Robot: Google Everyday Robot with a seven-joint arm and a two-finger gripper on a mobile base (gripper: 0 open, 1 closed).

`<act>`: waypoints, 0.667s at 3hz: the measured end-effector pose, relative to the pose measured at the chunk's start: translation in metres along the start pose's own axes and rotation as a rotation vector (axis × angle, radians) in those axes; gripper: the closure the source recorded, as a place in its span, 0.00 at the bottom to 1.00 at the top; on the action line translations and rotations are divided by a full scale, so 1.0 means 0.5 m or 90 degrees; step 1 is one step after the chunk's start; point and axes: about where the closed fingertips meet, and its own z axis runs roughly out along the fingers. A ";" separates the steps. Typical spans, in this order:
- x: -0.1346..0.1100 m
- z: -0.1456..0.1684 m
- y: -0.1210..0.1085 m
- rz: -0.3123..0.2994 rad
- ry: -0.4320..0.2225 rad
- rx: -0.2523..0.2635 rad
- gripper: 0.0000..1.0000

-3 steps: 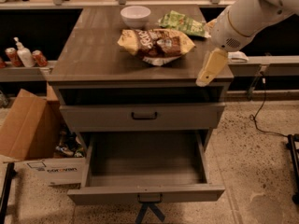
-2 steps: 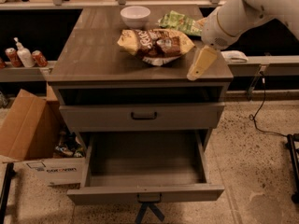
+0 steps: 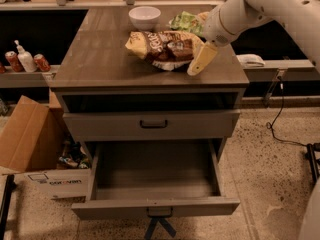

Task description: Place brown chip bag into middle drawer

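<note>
The brown chip bag [image 3: 162,46] lies crumpled on the cabinet top [image 3: 100,59], right of centre. My gripper [image 3: 200,61] hangs from the white arm [image 3: 260,6] just off the bag's right end, low over the cabinet top, at or very near the bag. The middle drawer [image 3: 155,184] is pulled out wide below, grey inside and with nothing in it, and its small dark handle [image 3: 160,212] shows on its front. Above it the drawer front with the black bar handle [image 3: 153,124] is closed.
A white bowl [image 3: 144,17] and a green chip bag [image 3: 186,22] sit behind the brown bag. A cardboard box [image 3: 30,139] stands on the floor at left. Cans and a bottle [image 3: 25,60] sit on a left ledge. A cable [image 3: 277,114] runs across the floor at right.
My gripper has moved left and slightly back, from the cabinet's right front edge to the right end of the brown chip bag. The bag and the drawers have not moved.
</note>
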 end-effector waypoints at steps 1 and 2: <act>-0.021 0.041 -0.014 -0.010 -0.019 -0.010 0.00; -0.038 0.083 -0.025 -0.020 -0.027 -0.030 0.00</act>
